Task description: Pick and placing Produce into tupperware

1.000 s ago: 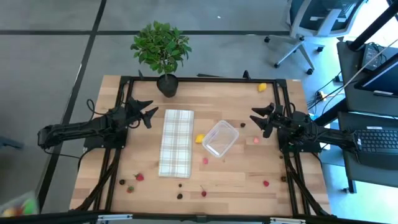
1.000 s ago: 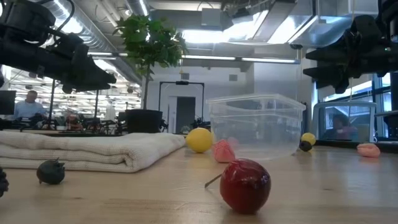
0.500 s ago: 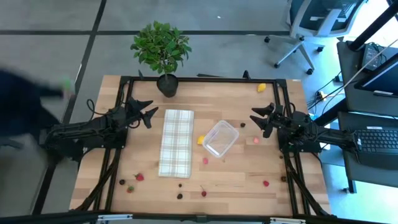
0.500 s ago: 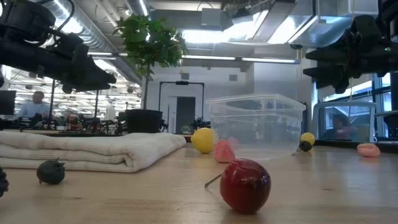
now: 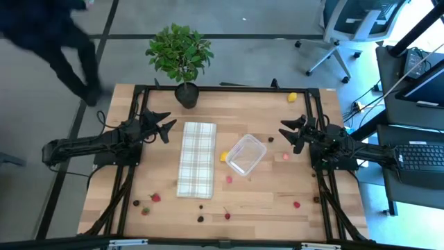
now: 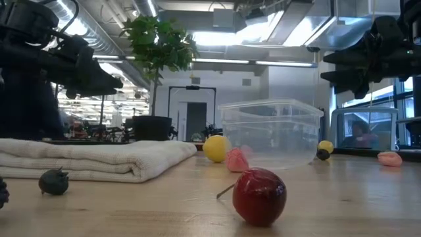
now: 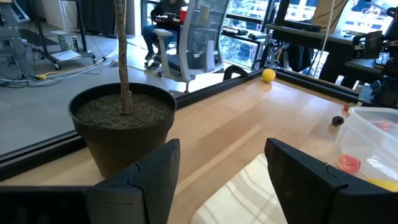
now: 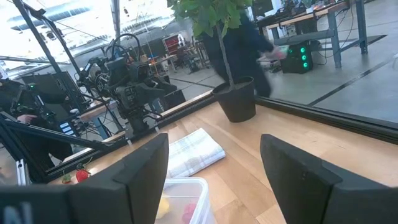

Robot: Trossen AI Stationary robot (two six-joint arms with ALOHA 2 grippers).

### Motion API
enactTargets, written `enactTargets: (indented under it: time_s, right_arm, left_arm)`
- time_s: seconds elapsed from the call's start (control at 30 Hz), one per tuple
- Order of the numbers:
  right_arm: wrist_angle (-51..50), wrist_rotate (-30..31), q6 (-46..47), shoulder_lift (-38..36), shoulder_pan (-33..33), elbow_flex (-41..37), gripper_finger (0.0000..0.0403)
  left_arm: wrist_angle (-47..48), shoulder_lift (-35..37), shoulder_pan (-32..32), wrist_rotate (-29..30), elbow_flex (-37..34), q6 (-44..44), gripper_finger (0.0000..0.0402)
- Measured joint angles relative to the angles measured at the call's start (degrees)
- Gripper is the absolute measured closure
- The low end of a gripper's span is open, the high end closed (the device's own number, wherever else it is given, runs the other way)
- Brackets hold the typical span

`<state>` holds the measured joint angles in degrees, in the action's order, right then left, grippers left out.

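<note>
Hovering with fingers spread and empty, the left gripper [image 5: 165, 126] and right gripper [image 5: 286, 132] flank the small clear plastic tupperware [image 5: 245, 154] at frame centre. Tiny red, pink and yellow produce pieces [image 5: 297, 205] lie scattered toward the lower frame; round ones could roll away from a misjudged pinch.

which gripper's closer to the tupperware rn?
Right. The right gripper sits just off the tupperware on its side; the left gripper is farther, beyond the checked cloth.
</note>
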<state>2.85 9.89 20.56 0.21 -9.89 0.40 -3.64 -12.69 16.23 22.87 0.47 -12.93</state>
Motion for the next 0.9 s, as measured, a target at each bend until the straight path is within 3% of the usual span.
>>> enactTargets:
  time_s: [0.73, 0.9]
  right_arm:
    - [3.5, 0.0, 1.6, 0.0, 0.0, 0.0, 0.0147]
    - [5.3, 0.0, 3.3, 0.0, 0.0, 0.0, 0.013]
  left_arm:
    - [0.0, 0.0, 0.0, 0.0, 0.0, 0.0, 0.0174]
    - [0.0, 0.0, 0.0, 0.0, 0.0, 0.0, 0.0174]
